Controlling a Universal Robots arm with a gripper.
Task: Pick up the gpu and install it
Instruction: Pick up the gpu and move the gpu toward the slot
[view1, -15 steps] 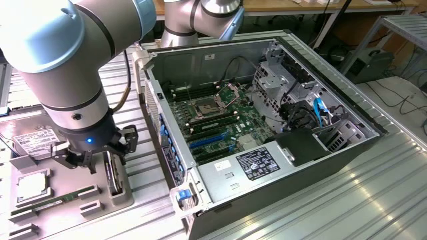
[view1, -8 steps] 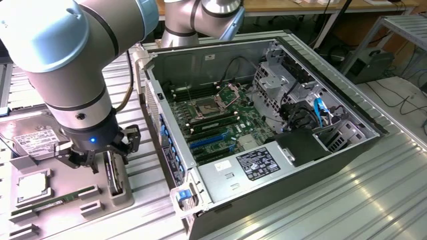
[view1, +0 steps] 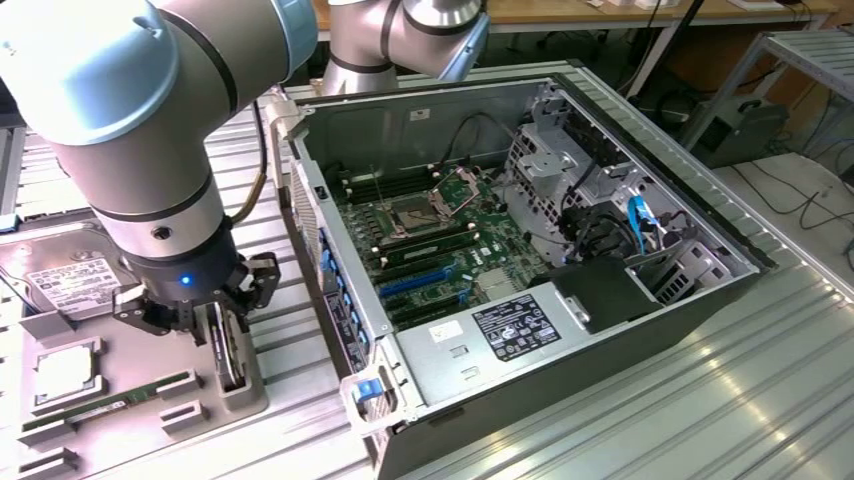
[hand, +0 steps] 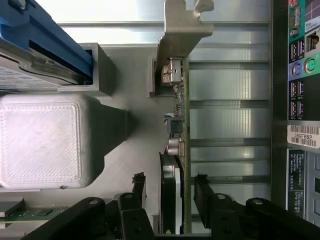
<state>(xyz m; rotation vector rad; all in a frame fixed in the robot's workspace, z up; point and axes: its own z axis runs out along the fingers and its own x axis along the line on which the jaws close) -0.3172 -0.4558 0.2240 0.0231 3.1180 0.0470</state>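
A big dark-grey computer case (view1: 561, 400) lies open on its side. Beside it, the grey-and-blue robot arm (view1: 134, 120) reaches down over a grey moulded parts tray (view1: 147, 350). There the gpu (hand: 171, 200), a green circuit card with a black fan shroud and silver end bracket (hand: 182, 30), stands on edge in a slot. The black gripper (hand: 170, 186) is open, its fingers (hand: 201, 190) straddling the shroud with gaps on either side. I'd judge the card light, stiff and fragile, best pinched across its flat faces.
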